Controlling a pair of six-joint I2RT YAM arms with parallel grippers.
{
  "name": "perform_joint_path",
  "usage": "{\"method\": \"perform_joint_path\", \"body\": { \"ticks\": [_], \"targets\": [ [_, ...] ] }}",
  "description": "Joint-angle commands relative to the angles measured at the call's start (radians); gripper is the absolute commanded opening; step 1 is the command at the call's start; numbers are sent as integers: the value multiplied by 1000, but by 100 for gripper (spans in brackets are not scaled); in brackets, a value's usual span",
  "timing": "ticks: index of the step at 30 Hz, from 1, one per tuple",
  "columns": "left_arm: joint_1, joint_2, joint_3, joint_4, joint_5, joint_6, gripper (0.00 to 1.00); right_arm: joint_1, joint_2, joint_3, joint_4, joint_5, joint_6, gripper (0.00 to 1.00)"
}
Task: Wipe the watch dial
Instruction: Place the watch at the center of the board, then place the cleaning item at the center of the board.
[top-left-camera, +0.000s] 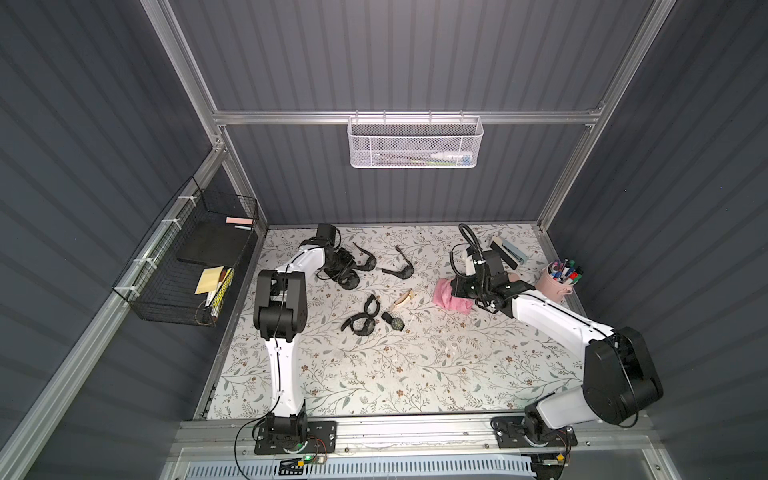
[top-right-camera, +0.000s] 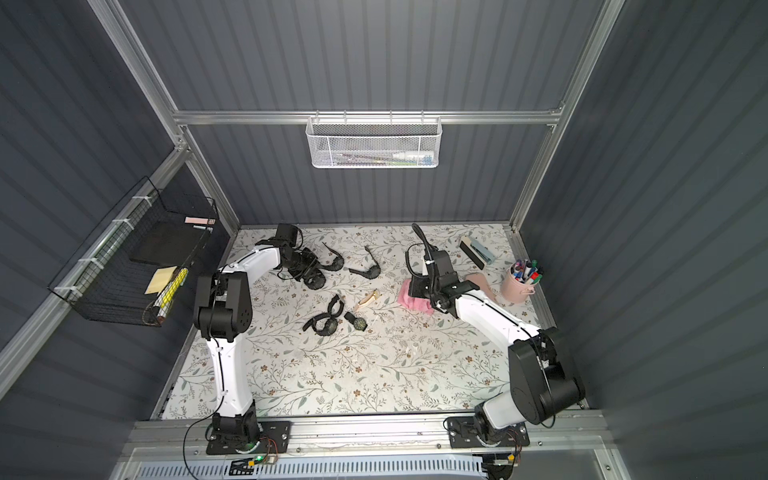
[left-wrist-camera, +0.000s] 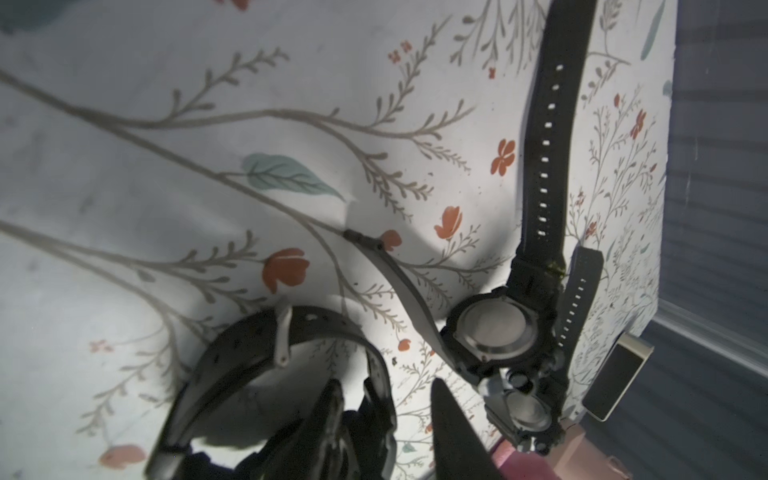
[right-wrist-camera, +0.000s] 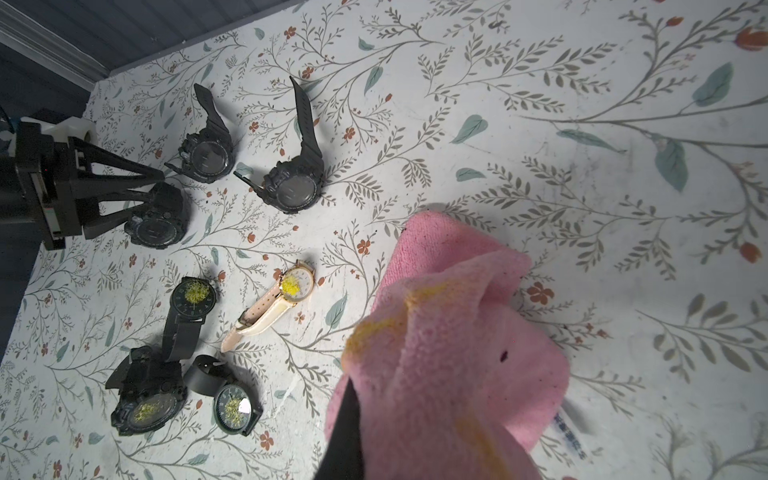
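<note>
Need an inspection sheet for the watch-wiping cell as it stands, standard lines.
Surface: floral table cover, lightly marked.
Job's things: seven watches; three far watches show no specks, four nearer watches carry yellow specks on the dials; pink cloth stained yellow.
Clutter: pink pen cup at the right edge.
Grippers: left gripper jaws apart at a black watch; right gripper shut on the pink cloth.
Cables: black cable looped above the right wrist.
Surroundings: white mesh basket, black wire basket, dark walls.
</note>
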Motion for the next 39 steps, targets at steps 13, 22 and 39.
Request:
{"method": "perform_joint_path", "body": {
  "ticks": [13,22,39],
  "targets": [
    [2,-308,-189,34,-212,177,99,-23,32,57,-230,58,30,3],
    [-69,-484,-393,37,-167,328,96,-42,49,-11,-260,105,78,30],
    [-206,-531,-544,-37,-145,193,86,-45,-68,105,-497,375,14,85]
  ]
}}
